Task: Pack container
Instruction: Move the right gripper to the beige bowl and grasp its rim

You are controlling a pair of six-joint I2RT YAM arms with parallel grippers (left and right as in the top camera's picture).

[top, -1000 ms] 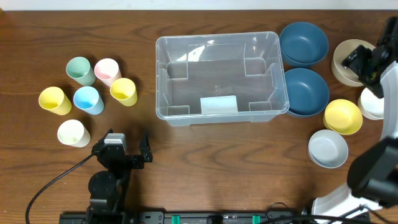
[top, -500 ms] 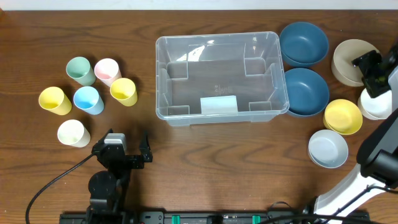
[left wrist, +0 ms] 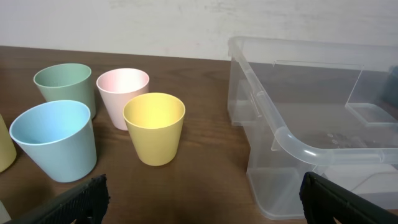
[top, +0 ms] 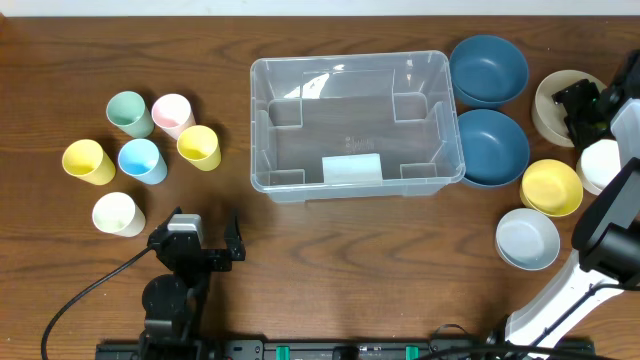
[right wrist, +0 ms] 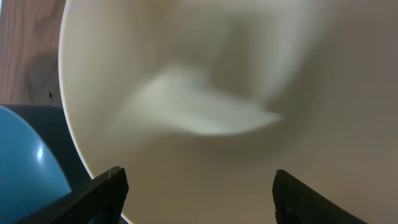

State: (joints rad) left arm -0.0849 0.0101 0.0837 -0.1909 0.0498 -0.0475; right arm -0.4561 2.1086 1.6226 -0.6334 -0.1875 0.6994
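Observation:
The container [top: 350, 60] is a large clear bin with a pale label, standing empty at the table's middle. It also shows at the right in the left wrist view [left wrist: 298, 140]. My left gripper [top: 197, 235] rests open and empty near the front left, facing the cups; its fingers [left wrist: 87, 196] frame bare table. My right gripper [top: 580, 100] is open over the beige bowl [top: 553, 95] at the far right. In the right wrist view the beige bowl's inside [right wrist: 217, 93] fills the frame, close behind my open right gripper [right wrist: 199, 193].
Two dark blue bowls [top: 488, 70] [top: 492, 147] sit right of the container. A yellow bowl [top: 551, 187], a pale bowl [top: 527, 238] and a white bowl [top: 603, 165] lie nearer. Several pastel cups [top: 141, 160] stand at the left, also in the left wrist view [left wrist: 153, 127].
My right gripper swung slightly right and then back left over the beige bowl. The left arm, the container and the cups have not moved.

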